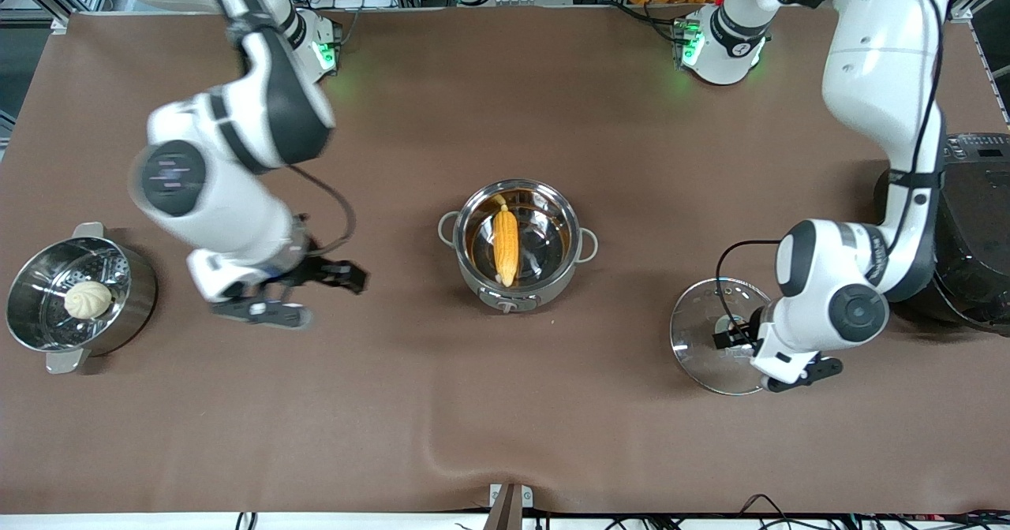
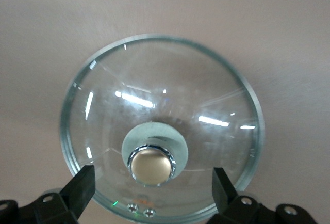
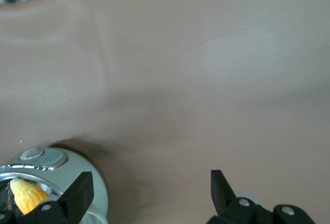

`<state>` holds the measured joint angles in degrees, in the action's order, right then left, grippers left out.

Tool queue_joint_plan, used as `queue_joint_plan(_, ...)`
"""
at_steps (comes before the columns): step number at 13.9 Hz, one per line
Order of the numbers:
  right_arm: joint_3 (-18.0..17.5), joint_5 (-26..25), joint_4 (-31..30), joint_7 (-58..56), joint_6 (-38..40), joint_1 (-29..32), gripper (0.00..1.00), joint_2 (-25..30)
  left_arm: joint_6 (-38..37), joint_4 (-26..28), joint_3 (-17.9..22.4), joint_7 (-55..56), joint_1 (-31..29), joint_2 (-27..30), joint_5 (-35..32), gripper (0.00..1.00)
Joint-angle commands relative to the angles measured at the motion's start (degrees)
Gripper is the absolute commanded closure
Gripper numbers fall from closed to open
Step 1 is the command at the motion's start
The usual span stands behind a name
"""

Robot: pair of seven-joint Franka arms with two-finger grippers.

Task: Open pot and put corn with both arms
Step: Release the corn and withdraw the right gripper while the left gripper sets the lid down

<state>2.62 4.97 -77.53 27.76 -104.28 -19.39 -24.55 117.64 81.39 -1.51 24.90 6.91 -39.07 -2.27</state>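
Left claw (image 2: pixel 153 190): spread wide, pinching nothing; it hangs right over the lid's copper-coloured knob (image 2: pixel 150 165), one finger (image 2: pixel 80 188) on each side of it and clear of it.
Right claw (image 1: pixel 312 293): spread and empty, over bare surface (image 1: pixel 394 404) between the pot and the steamer pot; its wrist view catches only the pot's edge and the cob's end.
Lid (image 1: pixel 714 333): off the pot, lying flat on the surface toward the left arm's end, well apart from the pot and a little nearer the front camera than it.
Pot (image 1: pixel 517 244): the landmark, open, mid-surface, control knob facing the front camera.
Corn (image 1: pixel 506 246): inside the pot, lying on the bottom, its length running from the rim nearest the bases to the rim nearest the front camera.
Steamer pot (image 1: pixel 75 297): well apart from the pot, toward the right arm's end, a white bun (image 1: pixel 87 299) on its insert.
Black cooker (image 1: pixel 974 230): at the left arm's end, farther from the pot than the lid is.
Done: as things lie, both steps look complete, since the pot is uncovered and the cob is in it.
Left: judging from the task sentence, nothing more with the cob; the arms only need to clear away. Putting the lid back is not asked for.
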Motion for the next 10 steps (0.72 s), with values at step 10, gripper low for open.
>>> queue_joint_plan(10, -0.2, -6.5, 0.7, -20.6, 20.1, 12.8, 0.0, 13.9, -24.1, 6.9, -0.3, -7.4, -0.1, 32.9, 0.1, 0.0)
